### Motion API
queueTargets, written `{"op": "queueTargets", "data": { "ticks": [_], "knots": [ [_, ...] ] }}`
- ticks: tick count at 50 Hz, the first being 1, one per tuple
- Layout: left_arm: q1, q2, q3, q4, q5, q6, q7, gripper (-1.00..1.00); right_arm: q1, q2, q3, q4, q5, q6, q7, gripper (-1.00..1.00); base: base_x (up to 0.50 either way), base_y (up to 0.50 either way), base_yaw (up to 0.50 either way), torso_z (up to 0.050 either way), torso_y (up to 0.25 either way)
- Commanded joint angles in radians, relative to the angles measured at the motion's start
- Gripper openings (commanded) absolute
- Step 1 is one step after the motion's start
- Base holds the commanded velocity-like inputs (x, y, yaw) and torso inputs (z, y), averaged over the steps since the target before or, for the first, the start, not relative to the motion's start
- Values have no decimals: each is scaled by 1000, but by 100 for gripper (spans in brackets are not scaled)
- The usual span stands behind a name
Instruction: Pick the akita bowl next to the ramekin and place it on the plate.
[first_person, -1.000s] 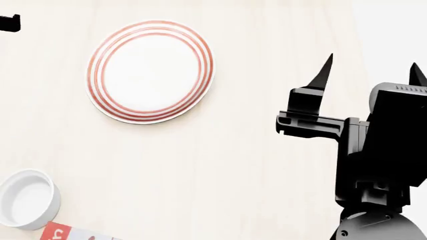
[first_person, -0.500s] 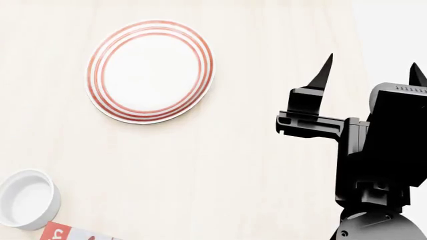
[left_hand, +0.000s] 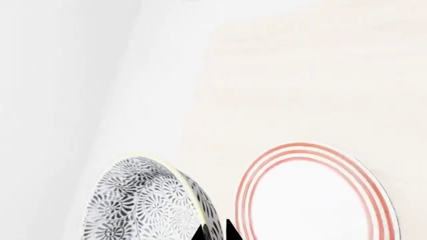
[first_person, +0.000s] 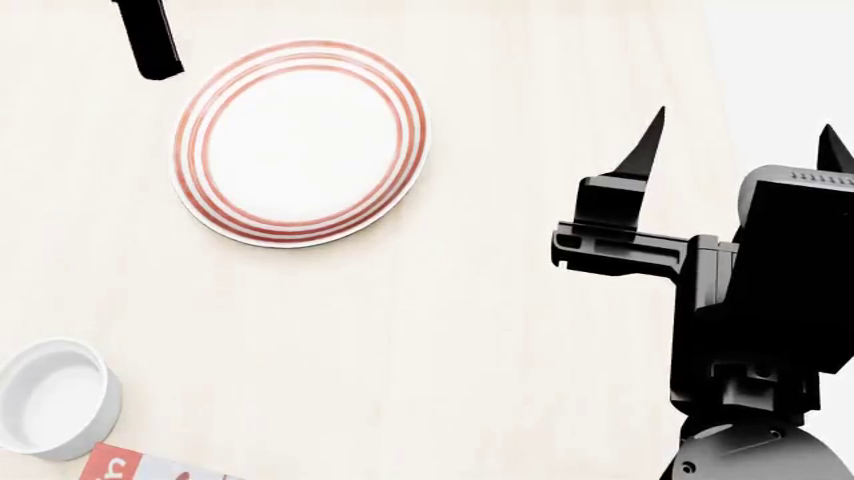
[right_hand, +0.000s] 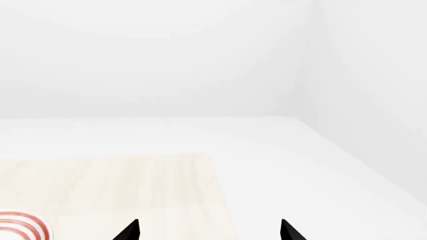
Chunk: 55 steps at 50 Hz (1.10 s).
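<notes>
In the left wrist view my left gripper (left_hand: 215, 233) is shut on the rim of the akita bowl (left_hand: 143, 200), a bowl with a black-and-white swirl pattern, tilted on its side. The bowl's wall sits between the two fingertips. Right beside the bowl lies the plate (left_hand: 320, 205), white with red rings. In the head view the plate (first_person: 300, 143) lies on the table at upper left and the white ramekin (first_person: 54, 397) stands at lower left; the bowl is out of that view. My right gripper (first_person: 741, 140) is open and holds nothing, well to the right of the plate.
A black part of my left arm (first_person: 147, 38) hangs at the top left, just beside the plate's far left rim. A red-and-white box (first_person: 127, 466) lies next to the ramekin at the bottom edge. The table's right edge (right_hand: 220, 200) runs close to the right gripper.
In the head view the black part of my left arm has moved from the far left edge to the right, up to the plate's rim. The right arm, plate and ramekin have not moved.
</notes>
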Motion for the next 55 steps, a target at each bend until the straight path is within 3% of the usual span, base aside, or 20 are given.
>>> {"op": "queueTargets", "data": {
  "ticks": [1, 21, 55],
  "knots": [
    [-33, -29, 86, 42, 27, 80, 155, -100, 0, 1, 0, -3, 5, 3, 4, 100, 0, 0, 0, 0, 0],
    [-35, -64, 159, 96, 43, 119, 263, -100, 2, 4, -3, 3, 7, -3, 5, 100, 0, 0, 0, 0, 1],
    [4, -56, 153, 123, 26, 111, 256, -100, 1, 9, -9, 4, 11, -11, 10, 100, 0, 0, 0, 0, 0]
  ]
}}
